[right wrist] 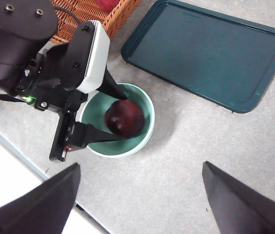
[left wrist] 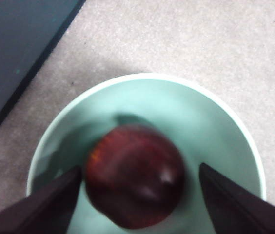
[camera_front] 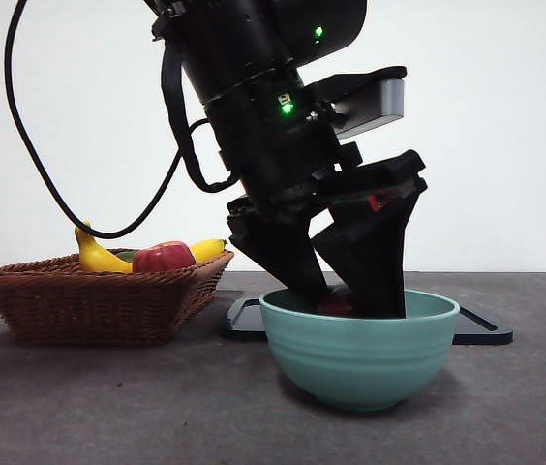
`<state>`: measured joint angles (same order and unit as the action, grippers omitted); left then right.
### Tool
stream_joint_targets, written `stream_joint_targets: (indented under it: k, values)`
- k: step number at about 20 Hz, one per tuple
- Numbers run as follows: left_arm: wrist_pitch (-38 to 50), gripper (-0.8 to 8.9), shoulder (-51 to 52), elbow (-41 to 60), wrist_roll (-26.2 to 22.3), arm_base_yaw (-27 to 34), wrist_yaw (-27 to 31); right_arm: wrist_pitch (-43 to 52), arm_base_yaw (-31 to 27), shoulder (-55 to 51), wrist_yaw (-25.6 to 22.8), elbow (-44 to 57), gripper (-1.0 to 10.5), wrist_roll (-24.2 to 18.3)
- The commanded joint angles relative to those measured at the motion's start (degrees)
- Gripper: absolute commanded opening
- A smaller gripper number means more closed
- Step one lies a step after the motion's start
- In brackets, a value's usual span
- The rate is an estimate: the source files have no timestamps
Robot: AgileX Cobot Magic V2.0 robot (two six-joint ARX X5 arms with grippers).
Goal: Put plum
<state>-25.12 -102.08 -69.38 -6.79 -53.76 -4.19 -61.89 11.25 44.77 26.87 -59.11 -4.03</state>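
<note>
The plum (left wrist: 135,183), dark maroon and glossy, lies inside the pale green bowl (left wrist: 142,78). My left gripper (camera_front: 348,295) reaches down into the bowl (camera_front: 360,354) with its jaws open on either side of the plum. A gap shows between the fruit and one jaw; the other jaw is close against it. In the front view only a sliver of the plum (camera_front: 336,305) peeks over the rim. From the right wrist view the plum (right wrist: 124,118) sits in the bowl (right wrist: 147,129) between the left arm's jaws. My right gripper (right wrist: 140,195) hangs open high above the table, holding nothing.
A wicker basket (camera_front: 99,300) stands to the left of the bowl with a banana (camera_front: 99,257) and a red apple (camera_front: 164,257) in it. A dark teal tray (right wrist: 206,53) lies flat behind the bowl.
</note>
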Motion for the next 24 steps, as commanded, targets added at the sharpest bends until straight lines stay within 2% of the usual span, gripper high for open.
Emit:
stream_joint_targets:
  k: [1, 7, 13, 18, 24]
  values:
    - [-0.33, 4.1, -1.42, -1.31, -0.7, -0.7, 0.2, 0.57, 0.26, 0.44, 0.11, -1.01, 4.0, 0.61]
    - [-0.59, 4.09, 0.37, -2.05, 0.24, -0.59, 0.2, 0.57, 0.26, 0.44, 0.09, -1.01, 4.0, 0.61]
    - [-0.68, 4.09, 11.91, -2.67, 2.43, 1.84, 0.2, 0.59, 0.26, 0.46, 0.09, -1.01, 4.0, 0.59]
    - [-4.02, 4.06, 24.68, -2.67, 5.01, 9.57, -0.39, 0.57, 0.26, 0.46, 0.09, -1.01, 4.0, 0.59]
    - [-14.62, 4.06, 35.93, -1.77, 5.79, 23.19, -13.11, 0.59, 0.26, 0.48, 0.09, -1.01, 4.0, 0.59]
